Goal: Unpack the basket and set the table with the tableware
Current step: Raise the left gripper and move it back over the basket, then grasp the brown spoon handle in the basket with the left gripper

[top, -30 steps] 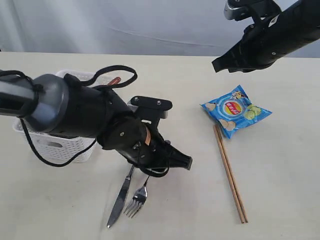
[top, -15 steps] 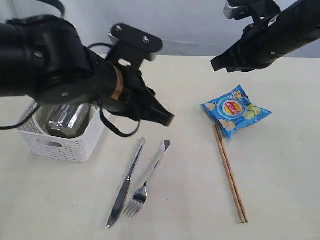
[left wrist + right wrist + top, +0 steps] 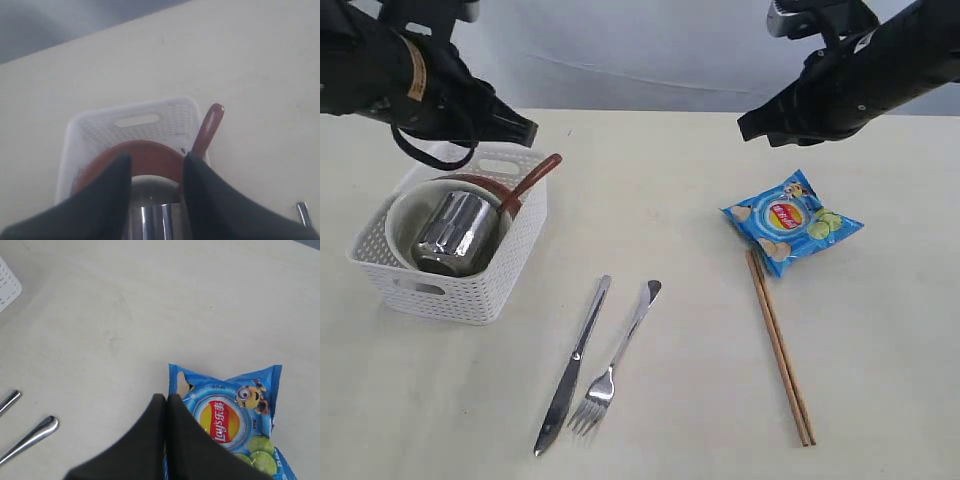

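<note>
The white basket point(image 3: 460, 290) point(image 3: 135, 120) stands at the left of the table point(image 3: 680, 200). In it a cream bowl point(image 3: 400, 215) holds a steel cup point(image 3: 450, 235) point(image 3: 155, 222), with a reddish-brown plate point(image 3: 480, 183) point(image 3: 145, 155) behind and a dark red spoon point(image 3: 535, 175) point(image 3: 207, 127) leaning out. A knife point(image 3: 570, 370) and fork point(image 3: 615, 360) lie side by side in front; chopsticks point(image 3: 780, 345) lie at the right. My left gripper point(image 3: 525, 130) point(image 3: 157, 159) hangs open and empty above the basket's far edge. High above the chip bag, my right gripper point(image 3: 750, 130) point(image 3: 166, 397) is shut on nothing.
A blue chip bag point(image 3: 792, 222) point(image 3: 235, 415) lies just beyond the chopsticks' far ends. The right wrist view also catches the fork handle point(image 3: 30, 437), the knife handle point(image 3: 7, 400) and a basket corner point(image 3: 7, 285).
My left arm has lifted from low over the knife and fork and swung back left to above the basket, uncovering the basket's contents. The right arm has not moved.
</note>
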